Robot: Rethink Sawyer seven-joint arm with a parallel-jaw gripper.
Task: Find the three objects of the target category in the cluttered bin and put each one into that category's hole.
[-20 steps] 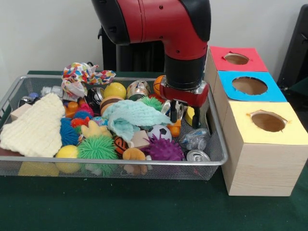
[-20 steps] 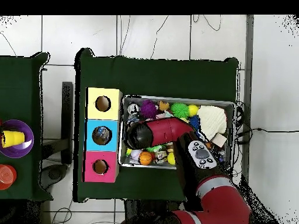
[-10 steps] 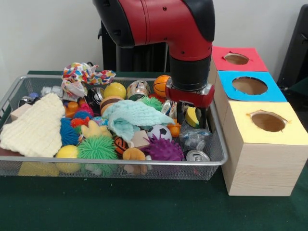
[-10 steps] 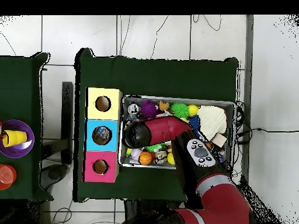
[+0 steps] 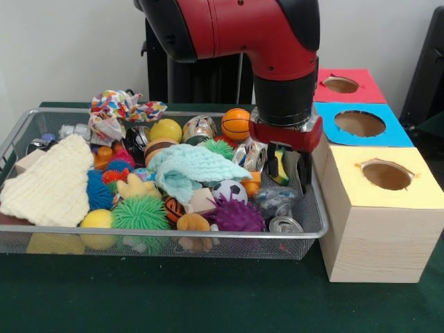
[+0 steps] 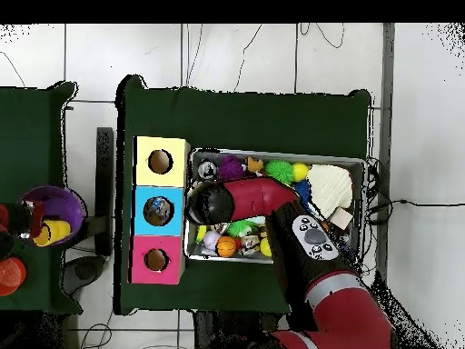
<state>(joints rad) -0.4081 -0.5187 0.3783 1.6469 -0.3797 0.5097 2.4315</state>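
Observation:
My gripper (image 5: 290,180) hangs open over the right end of the wire bin (image 5: 208,236), close to its right wall. A yellow and black object (image 5: 279,166) shows between the fingers (image 5: 304,173), low in the bin; I cannot tell if it is touched. Below lie a crumpled clear bottle (image 5: 277,200) and a crushed can (image 5: 284,223). Two more cans (image 5: 200,128) (image 5: 251,156) and an orange basketball (image 5: 236,123) sit behind. Right of the bin stand the red (image 5: 340,84), blue (image 5: 361,123) and yellow (image 5: 386,175) topped boxes with holes. In the overhead view the arm (image 6: 211,202) hides the gripper.
The bin also holds a cream cloth (image 5: 52,180), a mint cloth (image 5: 194,170), a patterned cloth (image 5: 121,107), spiky toys (image 5: 236,215) (image 5: 141,211) and a soccer ball (image 5: 229,191). Overhead, a purple bowl (image 6: 54,214) and a red cup (image 6: 9,273) sit on the left table.
The gripper has moved a little further right, over the bin's right part toward its right wall beside the boxes, still open. Overhead, the purple bowl on the left table has shifted right.

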